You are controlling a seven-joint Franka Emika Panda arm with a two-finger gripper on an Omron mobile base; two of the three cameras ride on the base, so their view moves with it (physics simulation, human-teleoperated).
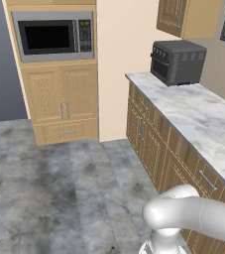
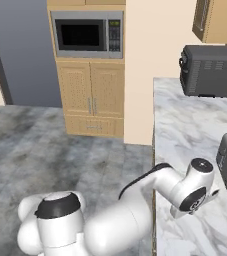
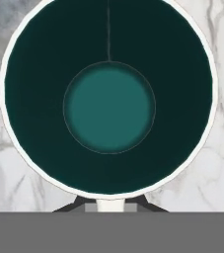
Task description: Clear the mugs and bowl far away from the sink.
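Microwave (image 1: pixel 53 36) is seen left, toaster oven (image 1: pixel 178 61) on the marble counter (image 1: pixel 198 116) right, while the teal mug (image 3: pixel 108 99) is viewed from above over the counter, gripper (image 3: pixel 109 205) beside its rim.

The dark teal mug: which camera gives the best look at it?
The hand view: it looks straight down into the dark teal mug, its pale rim and teal bottom clear against the marble counter. The left and right base views show that counter, but I cannot make out the mug there.
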